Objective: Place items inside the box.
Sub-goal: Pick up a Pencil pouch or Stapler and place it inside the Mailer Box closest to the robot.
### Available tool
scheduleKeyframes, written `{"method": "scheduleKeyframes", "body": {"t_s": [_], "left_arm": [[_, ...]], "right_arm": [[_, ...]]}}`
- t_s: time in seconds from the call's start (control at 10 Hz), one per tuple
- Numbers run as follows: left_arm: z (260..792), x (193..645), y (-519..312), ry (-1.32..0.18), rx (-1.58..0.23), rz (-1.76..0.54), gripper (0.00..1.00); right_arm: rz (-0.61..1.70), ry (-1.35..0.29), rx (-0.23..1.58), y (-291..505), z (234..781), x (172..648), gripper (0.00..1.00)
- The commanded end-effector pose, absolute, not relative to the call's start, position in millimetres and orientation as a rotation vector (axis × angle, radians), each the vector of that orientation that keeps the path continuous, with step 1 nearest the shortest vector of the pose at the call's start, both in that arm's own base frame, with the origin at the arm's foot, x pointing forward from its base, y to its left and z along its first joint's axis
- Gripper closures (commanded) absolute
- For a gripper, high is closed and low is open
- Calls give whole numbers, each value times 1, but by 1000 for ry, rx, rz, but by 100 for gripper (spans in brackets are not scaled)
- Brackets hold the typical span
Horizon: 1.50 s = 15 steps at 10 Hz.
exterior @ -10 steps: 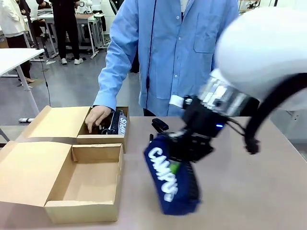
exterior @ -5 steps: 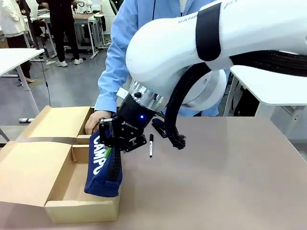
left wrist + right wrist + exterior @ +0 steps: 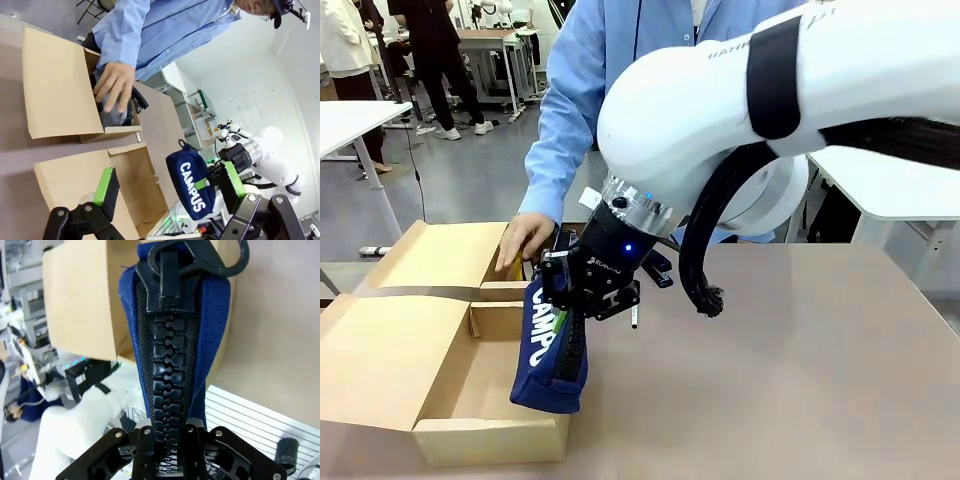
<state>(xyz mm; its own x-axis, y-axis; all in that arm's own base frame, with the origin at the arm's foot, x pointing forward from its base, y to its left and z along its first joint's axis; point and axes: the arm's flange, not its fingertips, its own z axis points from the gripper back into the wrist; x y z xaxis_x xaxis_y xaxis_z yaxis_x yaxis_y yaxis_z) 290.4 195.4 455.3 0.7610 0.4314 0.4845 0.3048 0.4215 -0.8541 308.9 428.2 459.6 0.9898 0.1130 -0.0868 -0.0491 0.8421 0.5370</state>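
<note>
**Clerk:** Entry one, the right claw (image 3: 592, 287)?

**Checker:** Closed on the top end of the navy pouch (image 3: 552, 350). Seen from the wrist, its fingers clamp on either side of the black zip.

**Clerk:** Position of that pouch against the claw?

**Checker:** It hangs straight below the claw, nearly upright, with the white lettering facing the robot's left. Its lower end crosses the right wall of the box (image 3: 470, 440), at the near corner. Whether it touches the wall cannot be told.

**Clerk:** Entry two, the left claw (image 3: 167, 175)?

**Checker:** Wide open, green pads well apart, holding nothing. It points nearly level, with the navy pouch farther off between its fingers.

**Clerk:** Entry three, other stock?

**Checker:** One marker (image 3: 634, 318), lying on the table (image 3: 800, 380) just right of the right claw and partly hidden by it. One grey pouch (image 3: 111, 116), inside the far box (image 3: 440, 255).

**Clerk:** Person?

**Checker:** One hand (image 3: 525, 238), in a blue sleeve, reaching into the far box. In the left wrist view it is spread over the grey pouch.
</note>
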Motion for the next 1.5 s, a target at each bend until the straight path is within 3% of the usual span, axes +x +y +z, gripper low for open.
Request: {"method": "scheduleKeyframes", "body": {"t_s": [0.0,1.0,1.4], "left_arm": [[456,290,195,-775,-1176,76,0],[456,290,195,-775,-1176,76,0],[456,290,195,-775,-1176,76,0]], "right_arm": [[-63,54,504,477,458,322,92],[-165,61,317,568,419,355,92],[-33,201,290,596,403,342,92]]}}
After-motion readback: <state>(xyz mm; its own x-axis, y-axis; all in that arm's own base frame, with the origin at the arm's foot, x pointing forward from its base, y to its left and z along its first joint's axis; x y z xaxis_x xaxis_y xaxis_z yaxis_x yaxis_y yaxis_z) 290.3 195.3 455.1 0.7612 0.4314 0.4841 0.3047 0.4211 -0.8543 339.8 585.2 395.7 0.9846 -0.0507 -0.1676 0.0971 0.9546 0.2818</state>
